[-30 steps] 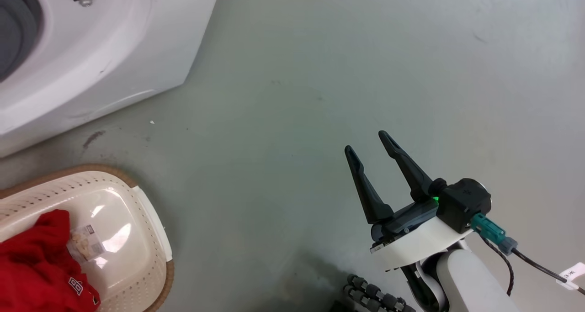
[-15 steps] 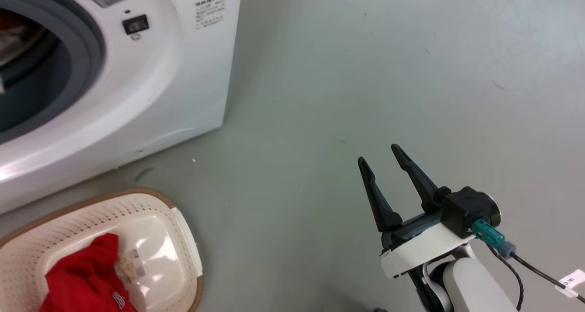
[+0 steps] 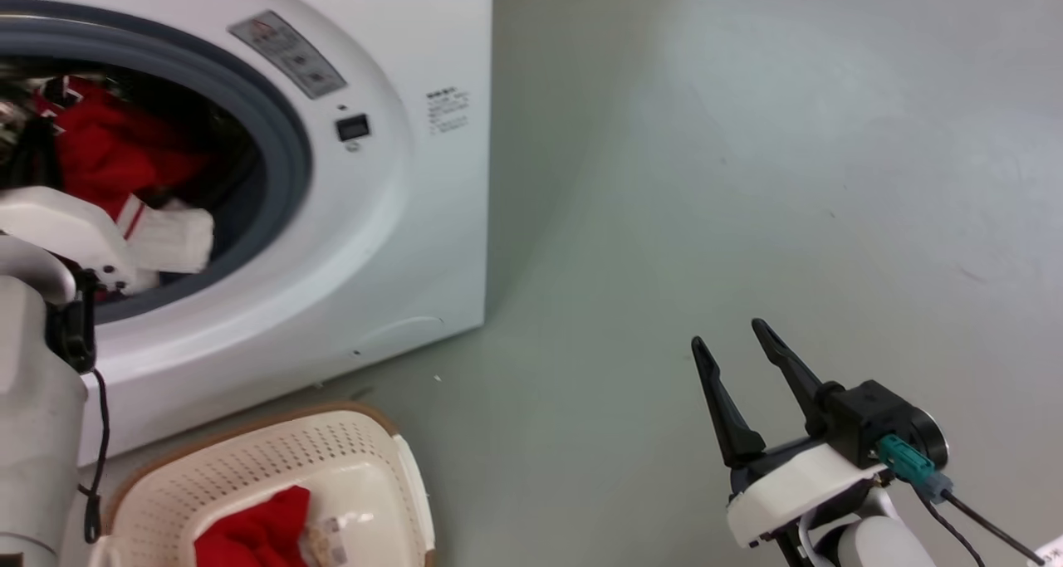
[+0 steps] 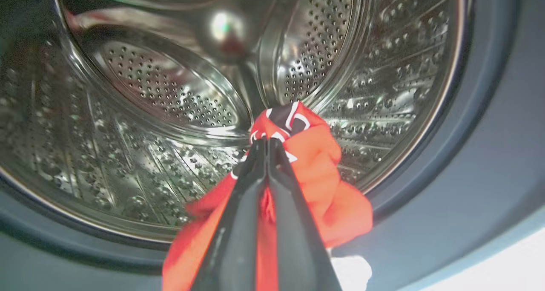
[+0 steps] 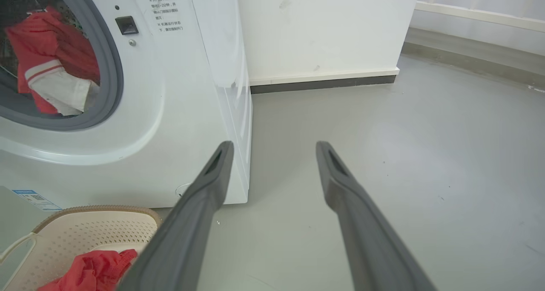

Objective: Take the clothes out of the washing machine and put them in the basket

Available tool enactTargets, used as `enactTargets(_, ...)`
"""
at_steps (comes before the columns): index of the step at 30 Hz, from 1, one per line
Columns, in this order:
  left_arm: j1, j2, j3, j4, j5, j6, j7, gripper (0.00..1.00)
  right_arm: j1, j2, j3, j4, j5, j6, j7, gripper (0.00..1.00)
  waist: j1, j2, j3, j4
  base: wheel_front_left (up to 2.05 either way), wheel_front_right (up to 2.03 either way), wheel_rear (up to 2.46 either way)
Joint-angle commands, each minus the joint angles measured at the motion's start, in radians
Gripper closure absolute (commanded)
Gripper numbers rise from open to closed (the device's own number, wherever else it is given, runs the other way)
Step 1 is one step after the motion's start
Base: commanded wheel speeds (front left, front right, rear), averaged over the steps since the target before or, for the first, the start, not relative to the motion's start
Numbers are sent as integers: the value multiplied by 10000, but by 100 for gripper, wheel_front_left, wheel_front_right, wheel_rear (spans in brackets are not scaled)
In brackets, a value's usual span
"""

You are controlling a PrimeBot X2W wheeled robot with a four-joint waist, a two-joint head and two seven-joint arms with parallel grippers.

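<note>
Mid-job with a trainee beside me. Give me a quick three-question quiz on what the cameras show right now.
1. True or false: the right end effector, with two long dark fingers, is shut on fabric.
2. Multiple choice: the left end effector, reaching into the large white front-loading washing machine, is shut on A) a bright red soft fabric garment, B) a white handle, C) nothing.
3. Fill in: another red garment lies in the cream perforated plastic ____.

Key: 1 false, it is open; 2 A; 3 basket.
</note>
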Motion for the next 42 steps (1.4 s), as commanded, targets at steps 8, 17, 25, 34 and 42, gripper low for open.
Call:
enactTargets(8, 1226, -503, 319, -1504, 106, -157, -75, 100, 795, 7, -494, -532, -374, -7, 584, 0, 2, 0, -1555, 1193, 0, 0, 0)
enactTargets(17, 2395, -698, 332, -3145, 28, 21, -1, 100, 1330, 8, -715, -1057, -492, -7, 979, 0, 2, 0, -2054, 1626, 0, 0, 0)
enactTargets(25, 4025, -725, 279, -6166, -43, 718, 824, 100, 1633, 8, -828, -1335, -610, -7, 1188, 0, 2, 0, -2239, 1877, 0, 0, 0)
enactTargets(34, 7133, -533, 226, -10755, 60, 2131, 2391, 100, 1902, 8, -910, -1566, -754, -7, 1469, 0, 2, 0, -2473, 2165, 0, 0, 0)
enactTargets(42, 8707, -808, 1, -11664, -170, 2632, 2872, 100, 1885, 8, -896, -1684, -810, -7, 1534, 0, 2, 0, -2344, 2322, 0, 0, 0)
